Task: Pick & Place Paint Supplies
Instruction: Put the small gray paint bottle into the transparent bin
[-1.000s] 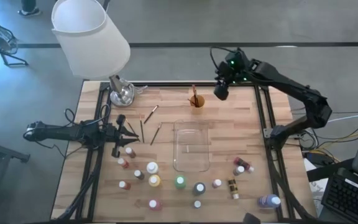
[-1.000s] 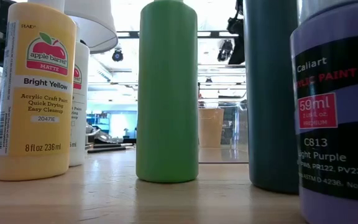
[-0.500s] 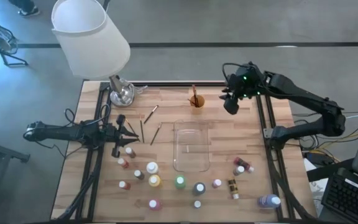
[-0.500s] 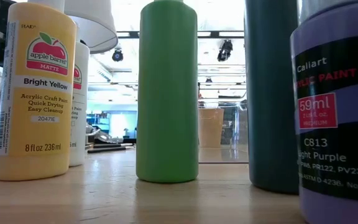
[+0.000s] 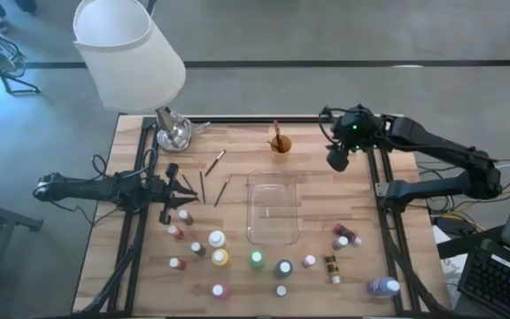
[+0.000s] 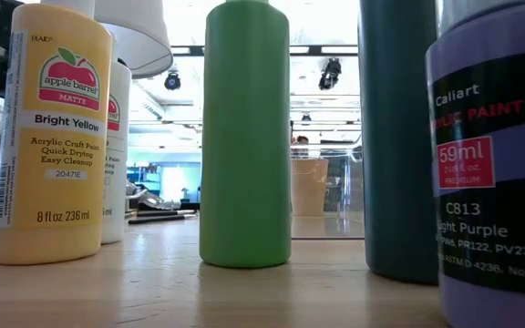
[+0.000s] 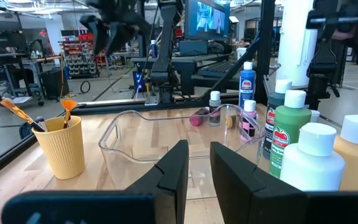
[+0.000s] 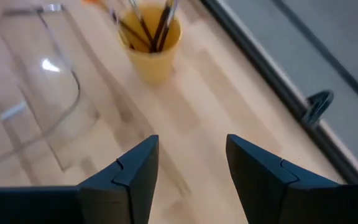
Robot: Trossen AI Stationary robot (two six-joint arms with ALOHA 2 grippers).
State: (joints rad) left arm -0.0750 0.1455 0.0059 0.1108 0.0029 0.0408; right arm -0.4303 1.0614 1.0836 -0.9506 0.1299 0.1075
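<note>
Paint bottles (image 5: 220,258) cluster at six o'clock on the surface (image 5: 317,190); loose brushes (image 5: 222,191) lie toward nine. Only the low view reads labels: Bright Yellow (image 6: 52,137), light purple (image 6: 495,164). The orange cup (image 8: 153,38) at twelve holds brushes. Right claw (image 8: 188,163) hangs at two o'clock, spread and empty; left claw (image 7: 196,163), at nine, stands narrow and empty.

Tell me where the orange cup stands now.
In the high view the orange cup stands near the table's far edge, just beyond the clear tray, with the right gripper beside it.
</note>
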